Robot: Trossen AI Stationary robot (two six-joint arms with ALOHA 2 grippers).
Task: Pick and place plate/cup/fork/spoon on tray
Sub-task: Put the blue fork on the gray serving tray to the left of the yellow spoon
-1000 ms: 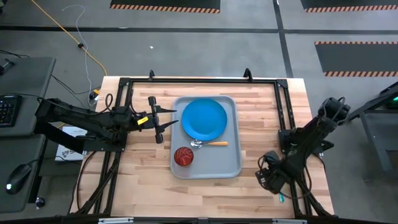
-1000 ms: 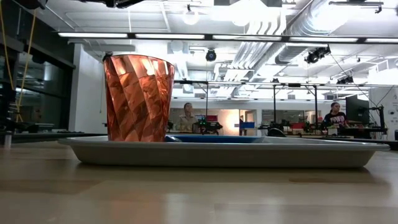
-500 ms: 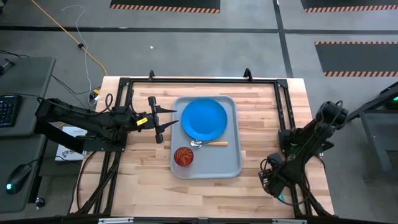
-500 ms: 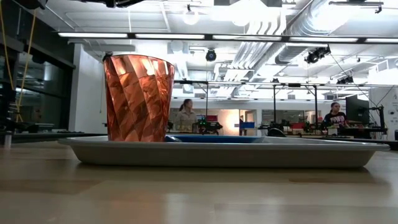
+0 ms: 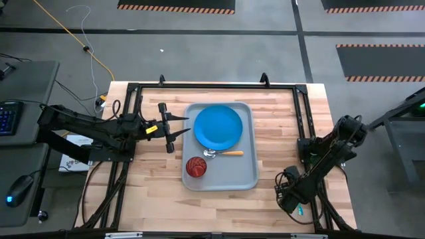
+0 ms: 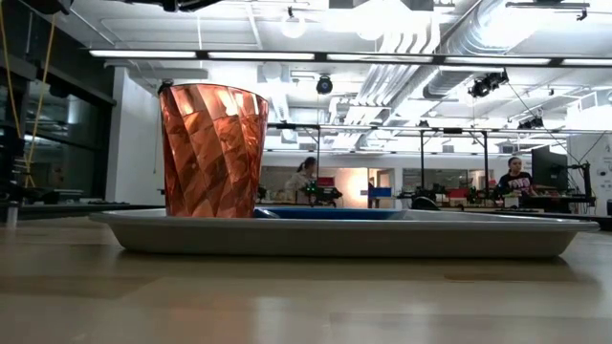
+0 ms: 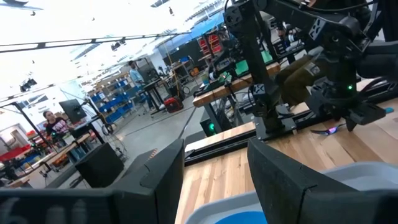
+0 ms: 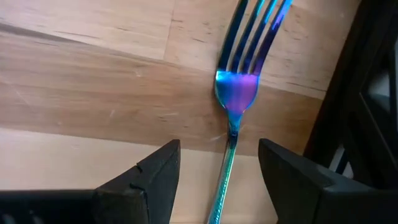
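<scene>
Iridescent blue-violet fork [image 8: 239,81] lies flat on wood between the right tool's [image 8: 219,180] spread fingers

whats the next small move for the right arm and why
Probably lower the right tool and close on the fork: it lies on bare wood between the open fingers, while the plate, cup and spoon already sit on the tray.
</scene>
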